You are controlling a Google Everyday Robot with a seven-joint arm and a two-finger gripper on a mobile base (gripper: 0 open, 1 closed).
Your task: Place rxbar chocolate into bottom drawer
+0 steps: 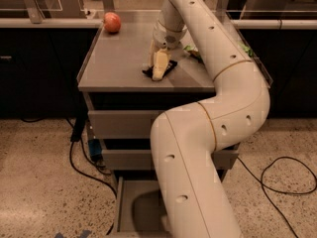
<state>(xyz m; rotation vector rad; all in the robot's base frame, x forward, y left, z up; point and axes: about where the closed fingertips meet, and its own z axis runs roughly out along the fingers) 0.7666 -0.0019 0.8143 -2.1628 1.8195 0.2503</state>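
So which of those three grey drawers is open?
The lowest grey metal drawer, pulled out near the floor; the two above are shut. The jaws are up top, at the small black wrapper.

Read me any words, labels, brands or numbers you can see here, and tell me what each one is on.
None can be read.
The rxbar chocolate, lying on the cabinet top under the gripper, shows no lettering that can be made out.
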